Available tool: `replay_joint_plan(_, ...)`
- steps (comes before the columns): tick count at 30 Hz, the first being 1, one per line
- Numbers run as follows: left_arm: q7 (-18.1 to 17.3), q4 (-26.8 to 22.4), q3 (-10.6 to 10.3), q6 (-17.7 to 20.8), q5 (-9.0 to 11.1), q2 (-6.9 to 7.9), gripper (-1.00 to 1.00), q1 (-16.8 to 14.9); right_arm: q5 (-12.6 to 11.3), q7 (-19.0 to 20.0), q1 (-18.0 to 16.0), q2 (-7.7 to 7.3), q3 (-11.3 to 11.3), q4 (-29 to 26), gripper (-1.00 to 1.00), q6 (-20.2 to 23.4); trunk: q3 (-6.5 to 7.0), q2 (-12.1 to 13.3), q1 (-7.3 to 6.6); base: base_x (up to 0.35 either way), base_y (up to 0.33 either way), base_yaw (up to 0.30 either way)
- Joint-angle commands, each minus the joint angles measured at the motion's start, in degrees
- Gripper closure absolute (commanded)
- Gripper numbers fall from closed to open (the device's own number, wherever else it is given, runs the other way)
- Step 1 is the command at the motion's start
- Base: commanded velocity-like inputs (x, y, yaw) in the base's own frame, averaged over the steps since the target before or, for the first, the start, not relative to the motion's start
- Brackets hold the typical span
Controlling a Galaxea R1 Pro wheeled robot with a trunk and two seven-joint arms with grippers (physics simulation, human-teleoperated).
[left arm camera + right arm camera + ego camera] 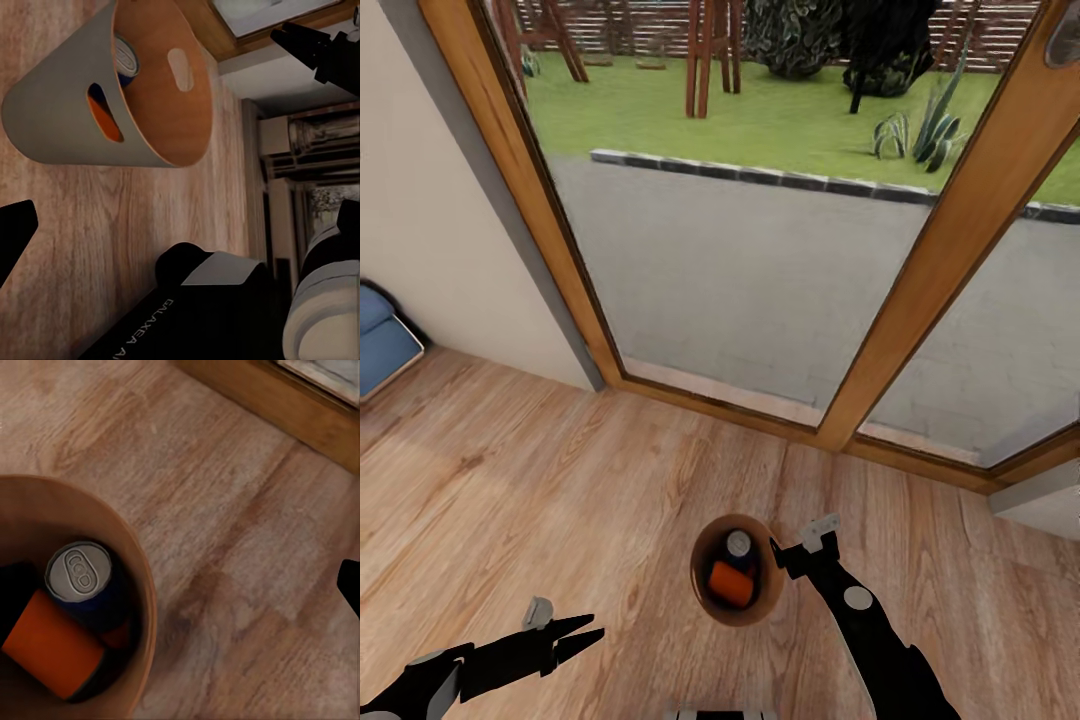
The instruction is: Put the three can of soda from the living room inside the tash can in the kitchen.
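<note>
The right gripper (792, 553) hovers by the right rim of the trash can (705, 597), jaw width unclear, while the left gripper (588, 632) waits wide open, well apart.

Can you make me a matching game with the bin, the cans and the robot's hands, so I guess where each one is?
Things:
1. dark blue can
2. orange can
3. bin
4. left gripper

Places or states:
A. lying on its side inside the bin
B. on the wood floor near the glass doors
C. standing upright inside the bin, silver top showing
D. low over the floor, away from the bin

Pairs: 1-C, 2-A, 3-B, 4-D
</note>
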Motion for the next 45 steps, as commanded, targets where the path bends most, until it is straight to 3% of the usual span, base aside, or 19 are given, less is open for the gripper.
replay_joint_plan(1, 0.0, 0.0, -0.01, 0.0, 0.0, -0.01, -1.0, 0.0, 0.0, 0.0, 0.0, 0.0, 0.0, 0.0, -1.0, 0.0, 0.19, 0.42, -0.23, 0.0, 0.0, 0.0)
replay_joint_plan(45, 0.0, 0.0, -0.05, 0.01, -0.05, -0.03, -1.0, 0.0, 0.04, 0.04, -0.01, 0.0, 0.04, 0.0, -1.0, 0.12, 8.09, 18.06, -9.89, 0.0, 0.0, 0.0)
